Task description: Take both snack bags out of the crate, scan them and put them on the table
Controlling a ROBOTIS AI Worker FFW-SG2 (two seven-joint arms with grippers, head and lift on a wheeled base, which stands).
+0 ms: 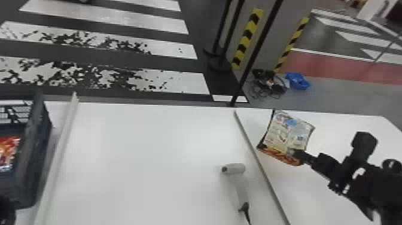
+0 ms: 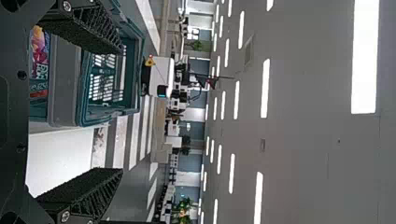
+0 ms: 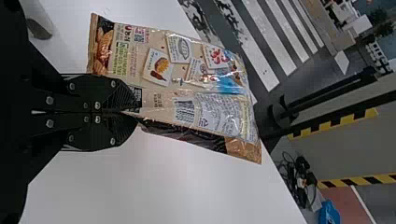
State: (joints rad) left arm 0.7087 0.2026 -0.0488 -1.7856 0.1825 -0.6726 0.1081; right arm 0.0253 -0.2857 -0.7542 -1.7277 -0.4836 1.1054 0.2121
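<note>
On the right side of the table, my right gripper [image 1: 295, 153] holds a snack bag [image 1: 288, 131] up by its edge. In the right wrist view the right gripper [image 3: 133, 112] is shut on the edge of that snack bag [image 3: 163, 70], with a barcode showing on its pale back. Another snack bag [image 1: 8, 151], red and shiny, lies in the dark crate [image 1: 22, 187] at the far left. My left gripper [image 1: 5, 211] is at the bottom left corner, by the crate. In the left wrist view the left gripper [image 2: 121, 109] stands open, holding nothing, with the crate [image 2: 65, 79] beyond it.
A grey handheld scanner [image 1: 239, 187] lies on the white table [image 1: 143, 155], its cable running to the front edge. One raised strip [image 1: 61, 143] runs beside the crate, and a thin dark strip [image 1: 258, 160] passes between scanner and held bag.
</note>
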